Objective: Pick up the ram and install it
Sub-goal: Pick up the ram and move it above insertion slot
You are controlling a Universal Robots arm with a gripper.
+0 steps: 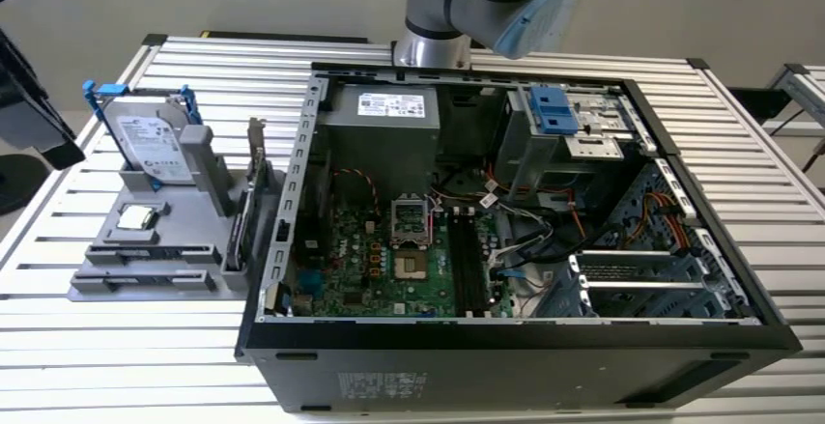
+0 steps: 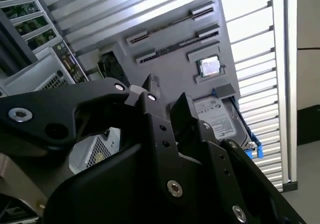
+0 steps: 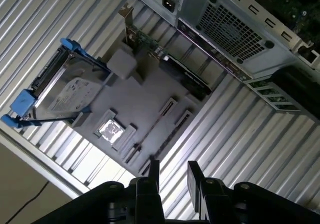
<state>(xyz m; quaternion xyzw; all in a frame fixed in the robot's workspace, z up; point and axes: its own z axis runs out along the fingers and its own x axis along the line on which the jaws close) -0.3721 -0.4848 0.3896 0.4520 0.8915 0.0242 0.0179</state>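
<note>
Hovering above the table (image 3: 240, 134), the gripper (image 3: 173, 166) holds nothing — its fingers (image 3: 196, 184) a narrow gap apart. Beyond, the ram (image 3: 152, 130) sits on edge in the gray holder (image 3: 145, 91) beside the processor chip (image 3: 111, 130); farther off stands the open computer case (image 3: 225, 29).

In the exterior view the arm (image 1: 436, 18) is a round column of dark grey and brushed silver, its joint closed by a pale blue cap (image 1: 535, 20). In the first wrist view the gripper (image 3: 173, 170) is matt black, with two narrow flat fingers (image 3: 194, 179) on angular links; the second wrist view shows small silver screw heads (image 2: 174, 186) set into them
</note>
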